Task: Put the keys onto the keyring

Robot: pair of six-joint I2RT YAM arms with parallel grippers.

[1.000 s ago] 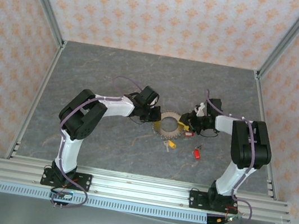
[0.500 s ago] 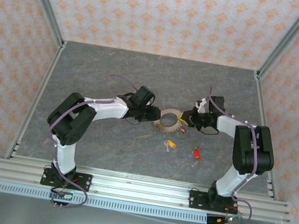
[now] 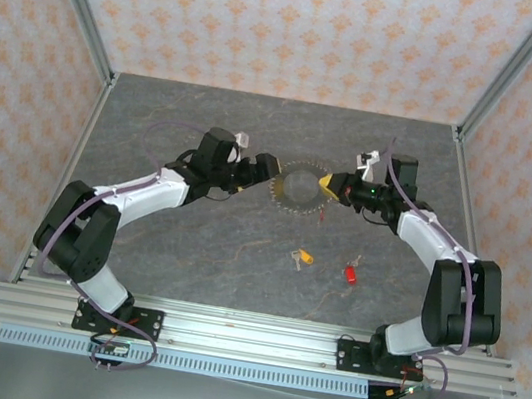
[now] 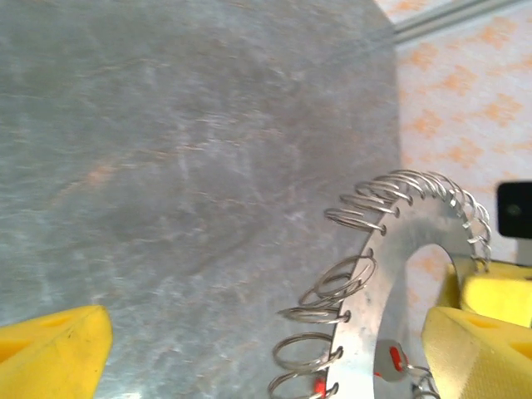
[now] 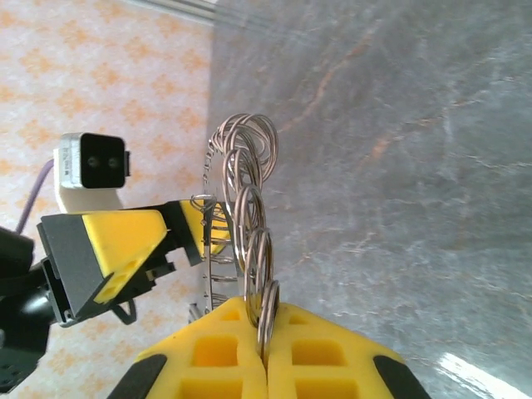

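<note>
Overhead and wrist views of the two arms meeting over the middle of the tabletop (image 3: 187, 248), somewhat nearer its far edge than its near one. The keyring (image 3: 298, 186), a flat silver-grey ring with a wide central hole and small wire loops (image 4: 366, 214) strung along its outer edge, is seen between the two claws. The right gripper (image 3: 329, 183) is closed: in its wrist view the yellow pads (image 5: 233, 320) are pressed together on one of the loops at the ring's rim, so that the ring is held by that edge. The left gripper (image 3: 262, 168) is spread wide and nothing is gripped by it; in its wrist view one yellow finger (image 4: 54, 349) is seen at the lower left and the other at the lower right, just beside the ring's flat band. Two small red spots (image 4: 397, 359) are visible low on the ring and may be key heads, though the view is too close to be sure. A yellow-headed key (image 3: 301, 257) and a red-headed key (image 3: 350, 273) are laid loose on the tabletop, apart from each other and from the ring, towards the near edge and right of centre
</note>
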